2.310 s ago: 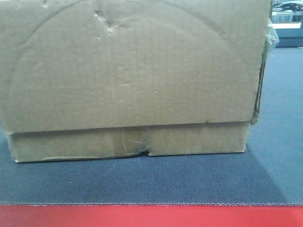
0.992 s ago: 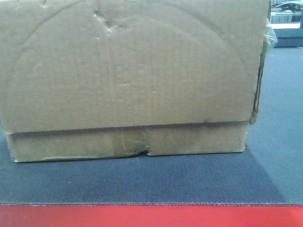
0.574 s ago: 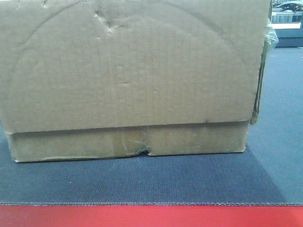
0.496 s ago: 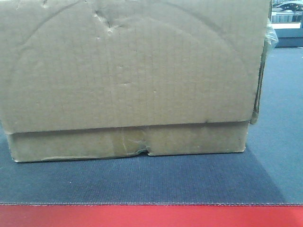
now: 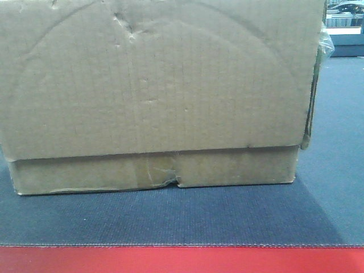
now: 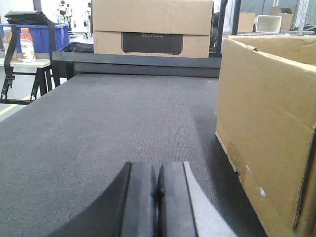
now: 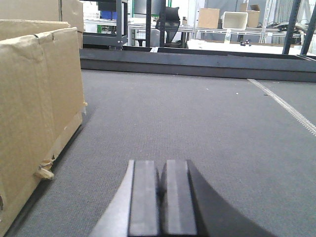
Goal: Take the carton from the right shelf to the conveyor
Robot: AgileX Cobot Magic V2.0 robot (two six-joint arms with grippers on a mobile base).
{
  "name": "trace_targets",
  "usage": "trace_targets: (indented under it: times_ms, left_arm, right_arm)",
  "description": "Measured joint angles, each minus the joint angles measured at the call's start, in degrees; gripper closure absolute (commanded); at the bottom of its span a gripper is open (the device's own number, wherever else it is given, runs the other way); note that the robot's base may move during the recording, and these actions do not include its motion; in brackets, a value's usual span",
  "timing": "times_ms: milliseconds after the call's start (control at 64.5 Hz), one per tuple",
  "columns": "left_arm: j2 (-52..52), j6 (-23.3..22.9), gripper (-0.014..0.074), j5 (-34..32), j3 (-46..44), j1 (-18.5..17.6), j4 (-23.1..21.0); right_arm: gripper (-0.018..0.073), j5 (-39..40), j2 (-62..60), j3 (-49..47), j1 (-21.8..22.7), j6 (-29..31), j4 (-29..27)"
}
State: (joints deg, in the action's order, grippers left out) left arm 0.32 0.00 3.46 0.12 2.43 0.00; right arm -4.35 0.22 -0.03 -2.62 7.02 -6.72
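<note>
Grey woven belt of the conveyor [image 5: 227, 219] is stretching wide under everything, with a red edge strip [image 5: 182, 260] running along its near side. Sitting flat on it is the carton [image 5: 153, 85], brown corrugated board showing a curved crease, dents and a torn lower flap; its contents are not showing. The left gripper [image 6: 158, 185] is hovering low over the belt just left of the carton, jaws pressed together and pinching nothing. The right gripper [image 7: 163, 190] is hovering on the carton's other side, jaws likewise pressed together. Beyond the belt, another cardboard box [image 6: 152, 27] and a blue bin [image 6: 37, 37] are standing.
</note>
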Motion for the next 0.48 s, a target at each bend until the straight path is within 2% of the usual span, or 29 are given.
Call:
trace_targets:
  times_ms: [481]
  left_arm:
    - [0.0, 0.0, 0.0596, 0.0, 0.0, 0.0, 0.0]
  right_arm:
    - [0.0628, 0.0, 0.0, 0.0, 0.0, 0.0, 0.0]
